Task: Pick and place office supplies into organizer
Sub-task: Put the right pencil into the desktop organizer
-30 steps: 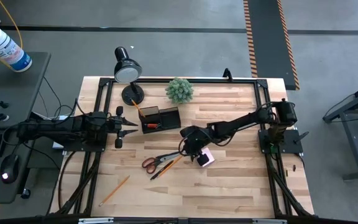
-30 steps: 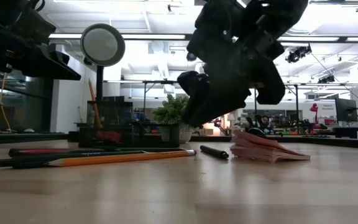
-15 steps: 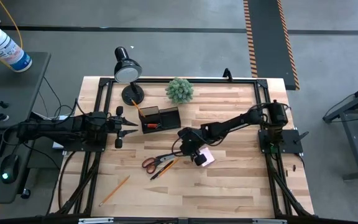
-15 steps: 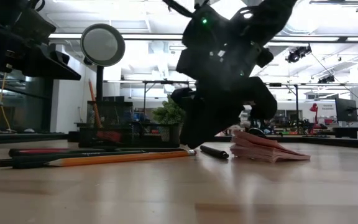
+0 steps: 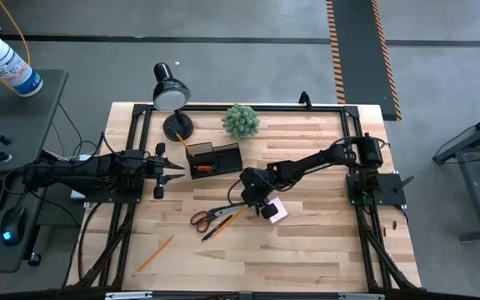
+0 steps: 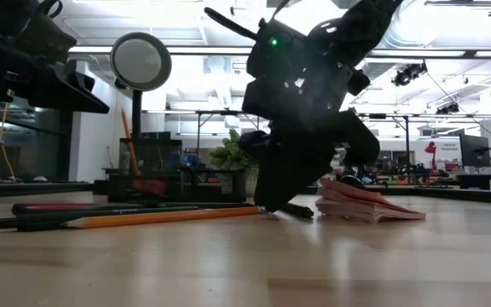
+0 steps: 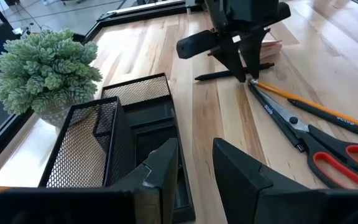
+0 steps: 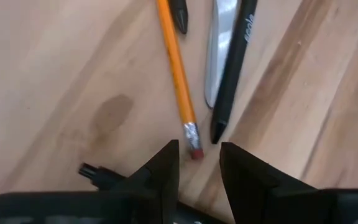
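My right gripper [image 5: 252, 198] is open and low at the table [image 6: 271, 205]. Its fingers stand on either side of the eraser end [image 8: 193, 144] of an orange pencil [image 8: 176, 68]. The red-handled scissors [image 5: 209, 218] lie beside that pencil, blades toward the gripper. A black pen [image 7: 229, 71] and the pink notepad [image 5: 277, 210] lie next to the gripper. The black mesh organizer [image 5: 215, 158] stands to the far left of it. My left gripper [image 5: 167, 167] is open and empty, held left of the organizer [image 7: 129, 124]. A second pencil [image 5: 153, 255] lies near the front left.
A black desk lamp [image 5: 170, 92] and a green potted plant [image 5: 241, 121] stand at the far edge behind the organizer. A black frame [image 5: 352, 125] runs round the table top. There is bare wood to the right and near side of the notepad.
My right gripper has gone down to the table top and a little toward the left and far edges. It now stands over the pencil's eraser end. The pencil, scissors, pen and notepad lie where they were.
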